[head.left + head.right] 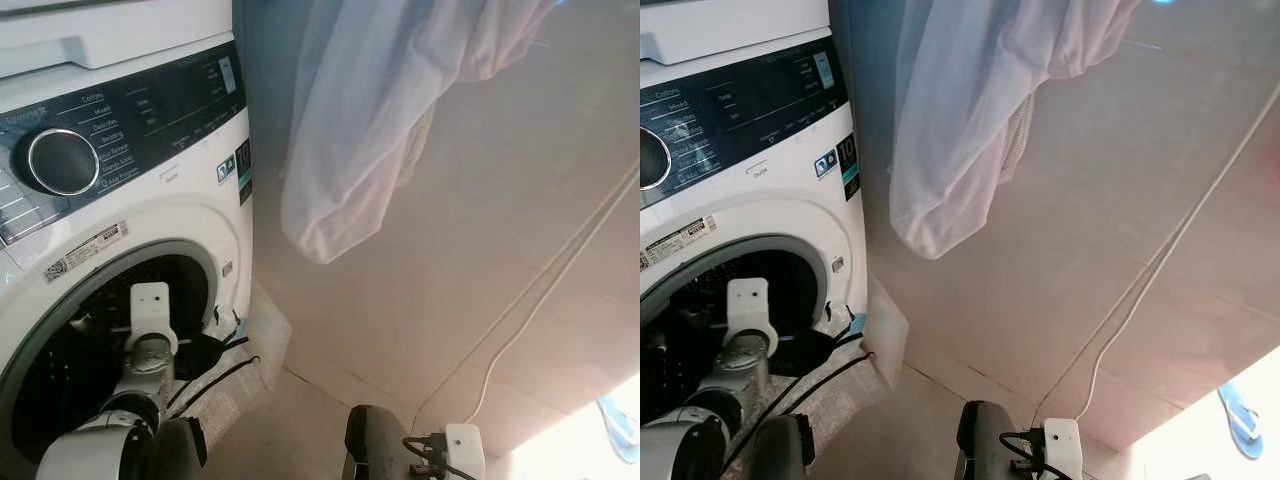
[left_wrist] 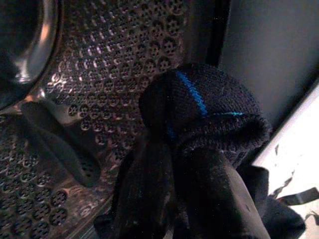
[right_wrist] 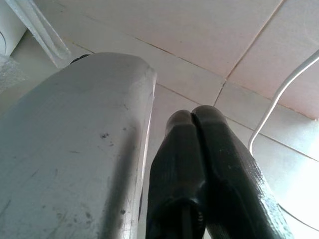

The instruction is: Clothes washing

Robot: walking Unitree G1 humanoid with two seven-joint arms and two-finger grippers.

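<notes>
Nearest, right gripper (image 3: 192, 117) hanging idle with fingers pressed together over floor tiles (image 3: 209, 30); farther in, left gripper (image 2: 169, 134) clamped on dark blue-striped garment (image 2: 199, 107) inside washing machine (image 1: 190, 200) drum (image 2: 119, 45).

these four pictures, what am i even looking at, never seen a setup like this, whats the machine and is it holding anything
It is a walking robot doing laundry. The two wide pictures come from the cameras in its head, looking down. They show a white front-loading washing machine with its round opening, a pale cloth hanging beside it, a tiled floor with a white cable across it, and a blue sandal at the edge.

The other two pictures come from cameras on its wrists, looking along each gripper's black fingers. The left gripper is inside the perforated metal drum, its fingers closed on a dark garment with a blue stripe. The right gripper hangs over the floor, closed and holding nothing.
</notes>
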